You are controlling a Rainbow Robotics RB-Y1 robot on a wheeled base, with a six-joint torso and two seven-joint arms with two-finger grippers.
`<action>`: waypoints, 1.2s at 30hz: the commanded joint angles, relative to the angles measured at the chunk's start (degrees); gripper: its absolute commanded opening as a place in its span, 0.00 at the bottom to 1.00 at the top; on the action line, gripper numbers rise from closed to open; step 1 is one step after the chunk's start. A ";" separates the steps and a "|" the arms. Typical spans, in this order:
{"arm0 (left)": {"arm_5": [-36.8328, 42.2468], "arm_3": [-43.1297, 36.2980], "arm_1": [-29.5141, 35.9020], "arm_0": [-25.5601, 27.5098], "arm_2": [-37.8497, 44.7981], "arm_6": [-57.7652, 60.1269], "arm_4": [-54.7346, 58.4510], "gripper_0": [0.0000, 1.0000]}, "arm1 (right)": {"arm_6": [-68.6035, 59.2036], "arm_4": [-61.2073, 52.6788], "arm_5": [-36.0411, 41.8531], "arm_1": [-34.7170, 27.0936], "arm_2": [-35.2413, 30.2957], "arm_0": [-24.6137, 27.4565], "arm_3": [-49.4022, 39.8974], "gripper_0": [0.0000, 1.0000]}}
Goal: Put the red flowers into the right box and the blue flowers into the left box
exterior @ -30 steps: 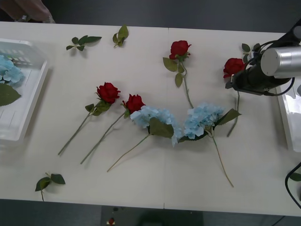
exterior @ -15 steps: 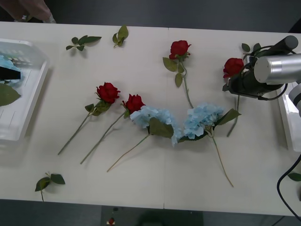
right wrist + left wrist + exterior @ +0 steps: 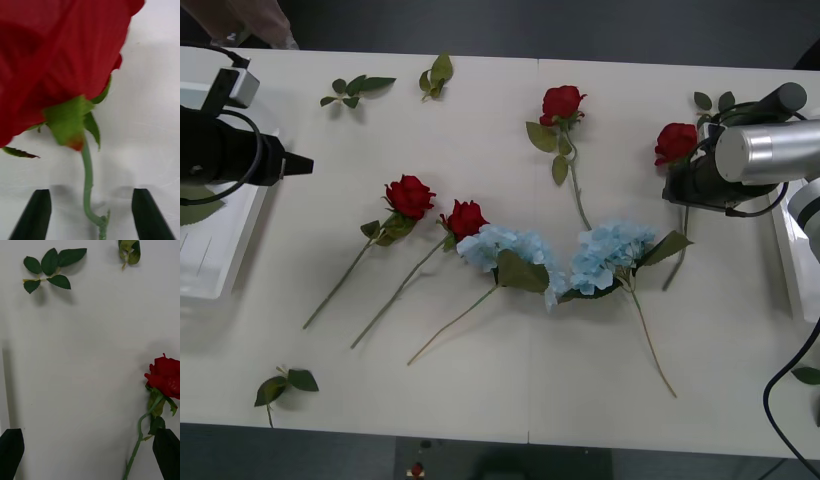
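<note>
Several red flowers lie on the white table: one at the far right (image 3: 677, 142), one at the back (image 3: 562, 102), two left of centre (image 3: 411, 196) (image 3: 466, 218). My right gripper (image 3: 672, 183) is open just below the far-right rose's head, its stem (image 3: 88, 180) between the black fingers (image 3: 37, 213). Two blue flowers (image 3: 505, 250) (image 3: 610, 250) lie mid-table. My left gripper (image 3: 302, 165) is open beside the left box (image 3: 210, 270), above bare table, with a rose (image 3: 167, 375) ahead of one finger. The right box (image 3: 792, 250) sits at the right edge.
Loose green leaf sprigs lie at the back (image 3: 355, 88) (image 3: 437, 75), near the front left corner (image 3: 285, 385) and by the right rose (image 3: 712, 101). A large green leaf (image 3: 192, 212) rests in the left box. A cable (image 3: 785, 385) loops near the front right.
My left arm has swung out from over the left box toward the table's middle. My right gripper has shifted slightly, staying low by the far-right rose's stem.
</note>
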 commanded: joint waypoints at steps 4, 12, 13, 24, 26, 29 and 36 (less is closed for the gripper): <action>-4.90 5.48 -1.28 -7.60 -10.49 2.62 -1.17 1.00 | 2.33 0.27 -0.57 0.63 -0.89 -2.02 -0.52 0.00; -7.88 9.96 -4.97 -12.35 -17.61 3.50 -2.32 1.00 | 2.59 0.45 -0.48 -0.07 -0.89 -2.11 -1.22 0.00; -7.88 10.31 -5.41 -12.70 -18.14 3.59 -2.40 1.00 | 2.59 0.45 -0.39 -0.42 -0.89 -2.20 -1.75 0.00; -10.17 10.40 -7.25 -14.55 -26.66 4.29 -3.98 1.00 | 4.79 0.18 15.08 -7.02 -6.86 -2.11 -15.81 0.00; -11.14 10.40 -7.43 -14.55 -27.72 4.38 -4.25 1.00 | 5.41 -0.08 17.45 -8.25 -7.92 -2.11 -17.48 0.00; -11.66 10.40 -8.13 -14.55 -28.86 4.56 -4.69 1.00 | 6.64 -0.26 20.70 -10.62 -9.76 -2.11 -20.03 0.00; -11.75 10.75 -9.72 -14.55 -29.92 4.56 -6.18 1.00 | 15.51 -0.70 28.44 -13.78 -20.75 -2.11 -21.35 0.00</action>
